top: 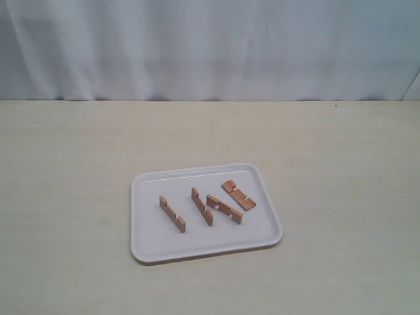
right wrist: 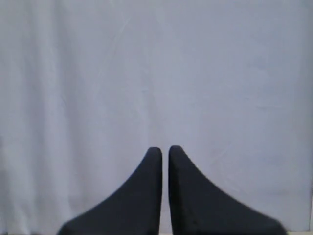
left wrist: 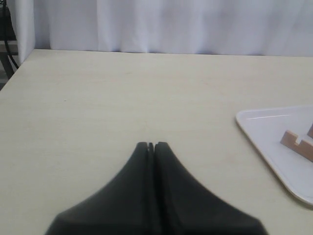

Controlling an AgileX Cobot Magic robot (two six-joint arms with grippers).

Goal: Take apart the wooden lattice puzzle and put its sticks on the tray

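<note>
The wooden lattice puzzle lies apart as several separate notched sticks on the white tray, spread side by side across its middle. Parts of two sticks and the left part of the tray show at the edge of the left wrist view. My left gripper is shut and empty, hovering over bare table away from the tray. My right gripper is shut with nothing between its fingers and faces the pale curtain. Neither gripper shows in the exterior view.
The tray sits on a light wooden table, below the middle of the exterior view. A white curtain hangs behind the table's far edge. A table corner shows in the left wrist view.
</note>
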